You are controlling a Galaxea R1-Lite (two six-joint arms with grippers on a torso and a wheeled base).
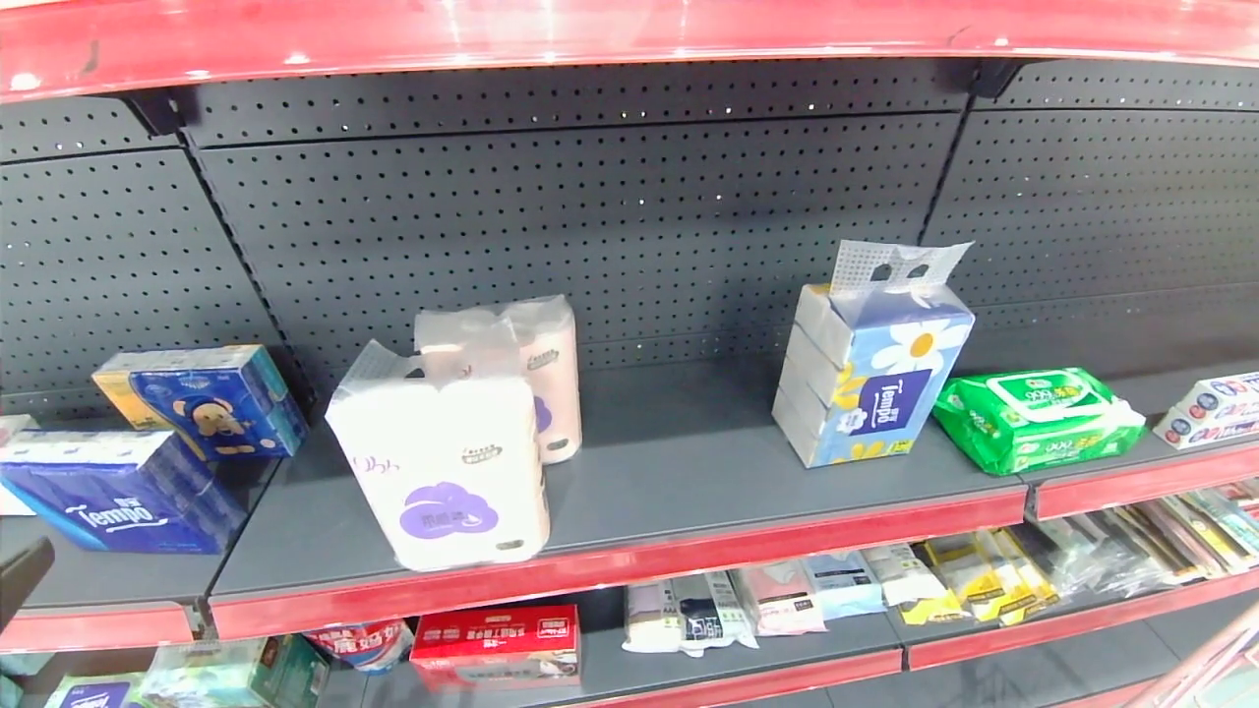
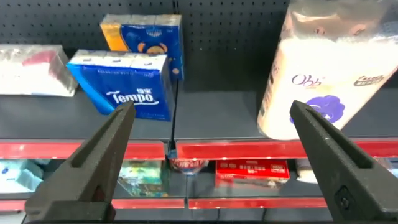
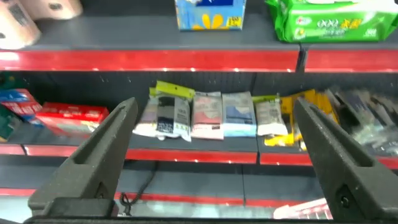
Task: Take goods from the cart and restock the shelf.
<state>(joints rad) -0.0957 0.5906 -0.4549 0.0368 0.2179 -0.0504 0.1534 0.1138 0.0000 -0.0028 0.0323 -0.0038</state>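
**A:** How far along is the restock?

**B:** Early days, I'd say. The shelf has a white toilet roll pack at about 8 o'clock from the middle of the head view. There's a daisy tissue pack at 3 o'clock, with a big bare stretch between them left to fill.

**A:** And the jaws?

**B:** The left gripper and right gripper are both spread wide, holding and touching nothing. They just hang in front of the shelf.

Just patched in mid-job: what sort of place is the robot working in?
Most likely a supermarket or convenience-store aisle: a red-edged metal shelf with a perforated back panel, stocked with retail goods such as a toilet roll pack, a blue tissue pack and a green wet wipes pack.
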